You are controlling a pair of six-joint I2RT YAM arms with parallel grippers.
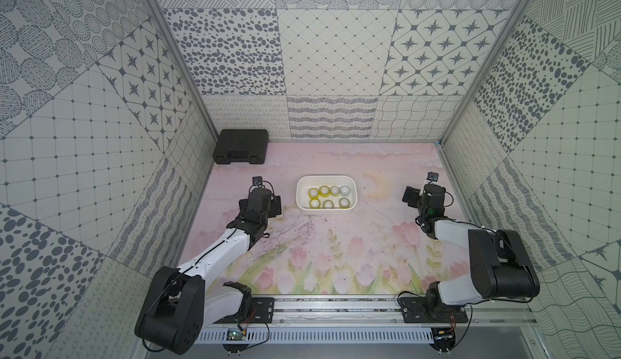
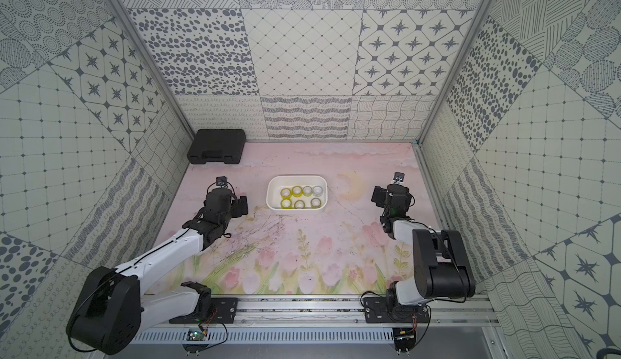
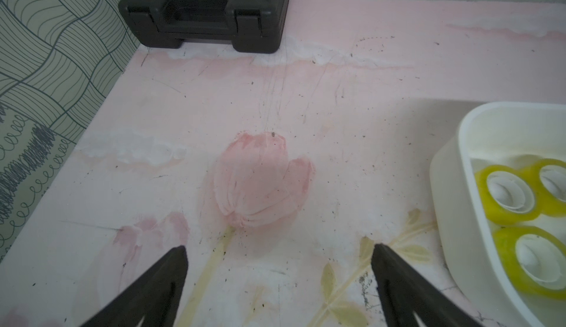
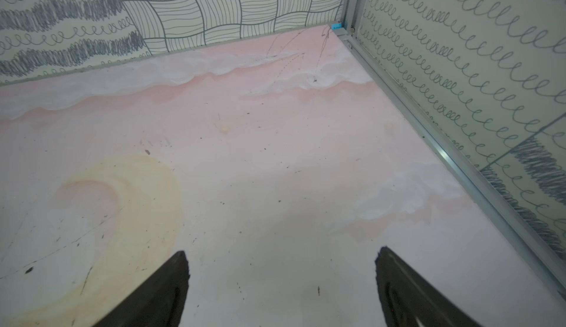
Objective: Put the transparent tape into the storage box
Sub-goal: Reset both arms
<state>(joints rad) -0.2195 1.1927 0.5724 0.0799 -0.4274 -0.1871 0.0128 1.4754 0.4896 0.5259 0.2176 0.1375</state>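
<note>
You're looking at seven rings of transparent tape (image 1: 328, 204) lying flat inside the one storage box (image 1: 325, 176). Four are lining up in the far row and three in the near row. Most are showing yellow. The ring at the far row's end toward your right arm (image 1: 345, 191) is reading greyish-clear. Both top views are agreeing on that count (image 2: 299, 204).

Your left gripper (image 3: 280, 249) is hovering beside the box over a painted tulip (image 3: 260, 181), fingers spread wide and gripping nothing. Three yellow rings (image 3: 505, 194) are peeking into its wrist view.

Your right gripper (image 4: 281, 253) is hanging on the box's other side, also spread wide and empty, near the painted moon (image 4: 147, 194) on the mat (image 1: 336, 239).

One black case (image 1: 240, 146) is sitting in the far left corner, well apart from the box.
</note>
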